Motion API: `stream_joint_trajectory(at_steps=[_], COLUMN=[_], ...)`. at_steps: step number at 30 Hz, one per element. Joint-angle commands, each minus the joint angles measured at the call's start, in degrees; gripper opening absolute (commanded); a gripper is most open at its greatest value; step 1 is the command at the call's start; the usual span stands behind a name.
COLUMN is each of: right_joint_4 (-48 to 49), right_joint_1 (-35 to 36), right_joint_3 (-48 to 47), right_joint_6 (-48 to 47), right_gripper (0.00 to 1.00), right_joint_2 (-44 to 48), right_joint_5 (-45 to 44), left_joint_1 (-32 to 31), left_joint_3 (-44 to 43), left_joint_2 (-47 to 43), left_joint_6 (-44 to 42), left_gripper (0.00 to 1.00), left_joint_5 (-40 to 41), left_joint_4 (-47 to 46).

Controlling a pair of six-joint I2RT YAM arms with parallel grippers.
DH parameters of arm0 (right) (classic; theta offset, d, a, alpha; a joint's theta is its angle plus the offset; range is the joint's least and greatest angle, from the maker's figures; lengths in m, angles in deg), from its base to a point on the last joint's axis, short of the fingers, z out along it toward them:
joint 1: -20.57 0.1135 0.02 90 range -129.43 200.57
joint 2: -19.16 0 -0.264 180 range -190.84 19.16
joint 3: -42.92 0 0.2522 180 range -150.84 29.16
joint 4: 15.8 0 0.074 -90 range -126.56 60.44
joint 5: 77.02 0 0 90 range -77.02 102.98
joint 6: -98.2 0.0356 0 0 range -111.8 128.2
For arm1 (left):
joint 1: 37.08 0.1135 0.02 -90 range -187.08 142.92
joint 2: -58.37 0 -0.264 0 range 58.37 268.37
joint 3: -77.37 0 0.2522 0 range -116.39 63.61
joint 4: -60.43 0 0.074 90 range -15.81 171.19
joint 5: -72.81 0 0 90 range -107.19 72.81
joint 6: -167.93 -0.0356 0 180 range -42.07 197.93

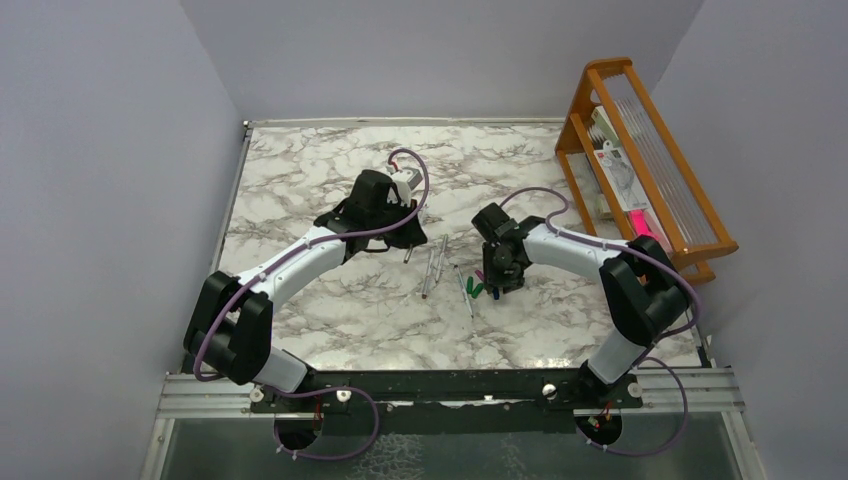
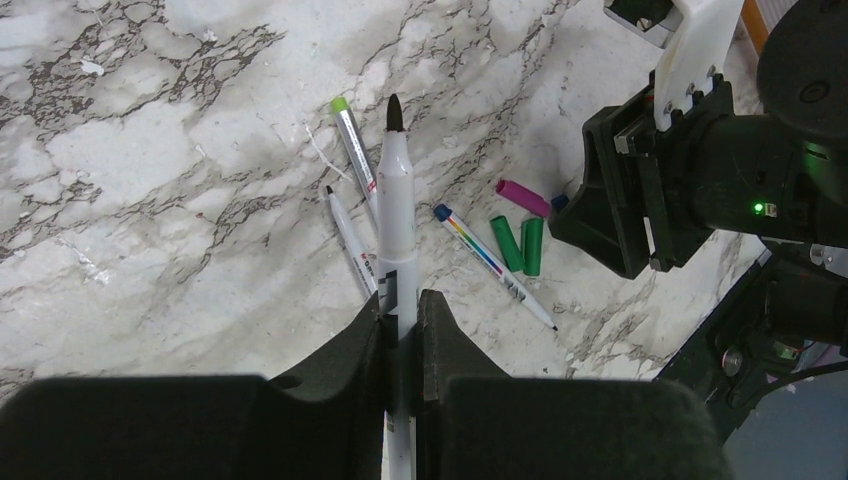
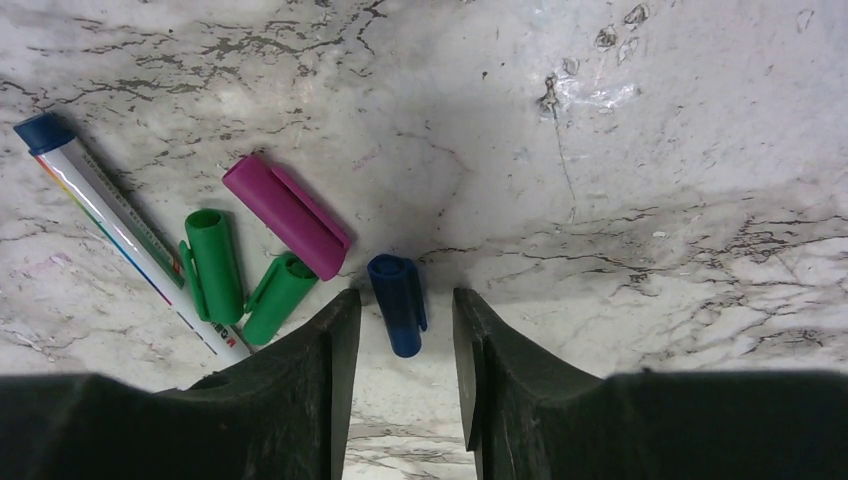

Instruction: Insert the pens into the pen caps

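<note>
My left gripper (image 2: 402, 308) is shut on a white pen (image 2: 396, 210) with a dark tip, held above the marble table; it shows in the top view (image 1: 408, 245). Three more pens lie below: a green-tipped one (image 2: 352, 148), a thin one (image 2: 349, 238) and a blue-ended one (image 2: 490, 262). My right gripper (image 3: 400, 312) is open, low over the table, its jaws either side of the blue cap (image 3: 397, 302). A magenta cap (image 3: 285, 215) and two green caps (image 3: 213, 264) lie just left of it. The caps show in the top view (image 1: 476, 288).
A wooden rack (image 1: 640, 165) with papers and a bright pink object (image 1: 643, 222) stands at the table's right edge. Grey walls close in the left, back and right. The two grippers are near each other at mid-table.
</note>
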Motion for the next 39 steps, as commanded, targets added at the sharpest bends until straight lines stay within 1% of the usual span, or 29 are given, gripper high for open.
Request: stream_joint_trajectory(at_steps=[1,3,6,10,11,15,17,20,22,24,27,31,33,35,37,39], right_joint_4=[1.27,1.34,1.52,1.15,0.97,-0.66,-1.49,-1.04,1.03,4.65,10.91,16.7,20.41,23.85,26.11,26.08], right_joint_1=[-0.21,-0.21,-0.19,-0.18,-0.17,-0.17,-0.17,-0.17,-0.17,-0.18,-0.23,-0.17,-0.19,-0.17,-0.17,-0.19], right_joint_3=[-0.87,-0.71,-0.31,-0.3,-0.4,-2.13,-3.6,-5.77,-6.82,-7.09,-6.6,-5.87,-4.58,-4.13,-4.73,-6.39], right_joint_6=[-0.47,-0.45,-0.38,-0.04,0.12,0.78,1.45,2.37,2.92,3.47,4.21,6.4,6.28,5.55,4.62,4.4], right_gripper=[0.37,0.32,0.22,0.04,0.01,0.01,0.01,0.01,0.01,0.01,0.01,0.01,0.01,0.01,0.01,0.01], right_joint_2=[-1.96,-1.9,-1.35,-0.34,0.21,2.63,4.29,7.47,10.13,13.2,17.82,24.68,28.39,30.56,31.12,30.79], right_joint_5=[-0.68,-0.77,-0.93,-0.98,-1.0,-1.67,-2.49,-2.78,-2.1,-1.01,-0.65,-5.67,-7.63,-7.68,-6.56,-6.4], left_joint_1=[-0.18,-0.14,-0.18,-0.15,-0.18,-0.13,-0.13,-0.14,-0.15,-0.2,-0.41,-0.83,-1.45,-2.47,-3.68,-5.33], left_joint_3=[-0.15,-0.24,-0.29,-0.53,-0.66,-1.44,-1.61,-1.2,-0.47,0.42,1.08,2.34,2.67,2.25,1.54,0.53], left_joint_2=[-1.91,-1.91,-1.81,-1.38,-1.23,-0.33,-0.02,0.04,-0.14,-0.28,-0.21,-0.16,-0.02,0.66,1.36,2.08], left_joint_6=[-1.02,-1.06,-0.92,-0.66,-0.62,1.19,4.23,9.46,14.13,18.62,23.7,28.92,29.81,28.88,28.3,27.21], left_gripper=[0.0,0.0,0.0,0.0,0.0,0.0,0.0,0.0,0.0,0.0,0.0,0.0,0.0,0.0,0.0,0.0], left_joint_5=[1.93,1.86,1.72,1.04,0.71,-1.82,-3.89,-9.09,-12.01,-14.78,-17.86,-20.7,-22.55,-24.4,-25.6,-26.71], left_joint_4=[1.02,1.1,1.11,0.93,1.0,1.0,-0.28,-4.28,-8.44,-14.39,-20.15,-27.29,-29.78,-30.87,-31.63,-32.08])
